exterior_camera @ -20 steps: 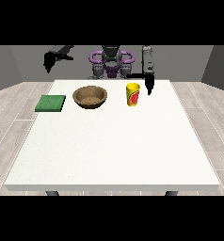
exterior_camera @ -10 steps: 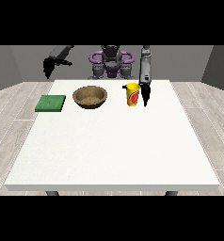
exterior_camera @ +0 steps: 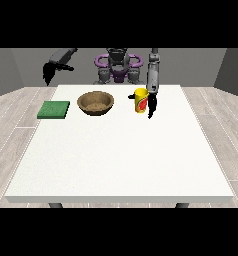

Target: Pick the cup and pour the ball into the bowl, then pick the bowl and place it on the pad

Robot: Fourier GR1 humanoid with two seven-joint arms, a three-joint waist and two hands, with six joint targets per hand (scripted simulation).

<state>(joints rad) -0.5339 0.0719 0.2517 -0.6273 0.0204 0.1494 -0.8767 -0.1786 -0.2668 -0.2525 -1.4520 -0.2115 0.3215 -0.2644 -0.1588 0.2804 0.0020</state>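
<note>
- The hand at the view's right [exterior_camera: 152, 104] hangs at the end of an arm that reaches down over the table, fingers pointing downward, just beside the right flank of the cup; whether the fingers are spread, closed or touching the cup cannot be told.
- The yellow cup [exterior_camera: 140, 100], with a red mark on its side, stands upright on the far part of the white table [exterior_camera: 121, 155]. The ball cannot be seen.
- To the cup's left, apart from it, sits the brown wooden bowl [exterior_camera: 95, 103], upright on the table.
- Further left again, near the table's left edge, the green square pad [exterior_camera: 54, 109] lies flat with nothing on it.
- The hand at the view's left [exterior_camera: 48, 73] is raised in the air beyond the table's far-left corner, well away from pad and bowl, fingers drooping downward; whether they are straight or curled cannot be told.
</note>
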